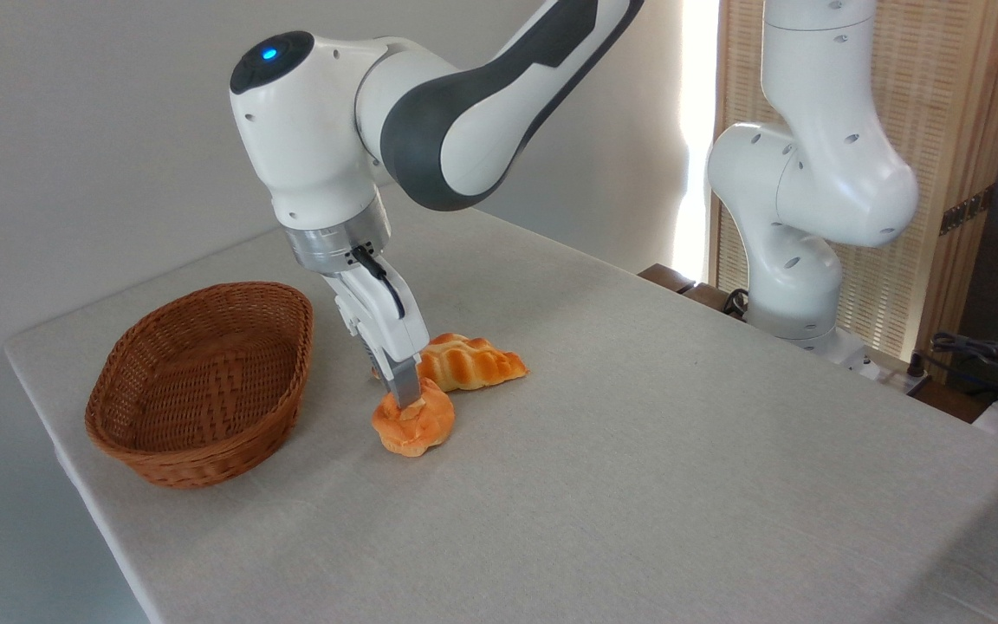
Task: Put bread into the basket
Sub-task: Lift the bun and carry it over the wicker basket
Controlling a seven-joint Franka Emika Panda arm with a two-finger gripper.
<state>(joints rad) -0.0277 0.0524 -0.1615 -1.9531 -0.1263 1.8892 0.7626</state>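
Observation:
The bread (413,424), a small lumpy orange-golden bun, hangs just above the tablecloth, tilted, with a shadow under it. My gripper (407,399) comes down on its top and is shut on it; only the near finger shows clearly. The reddish-brown wicker basket (202,379) stands to the left of the bun, a short gap away, with nothing inside it.
A longer braided golden loaf (469,362) lies right behind the bun, partly hidden by the gripper. The table's left edge (57,451) runs close past the basket. The arm's white base (798,251) stands at the back right, by a slatted wooden screen.

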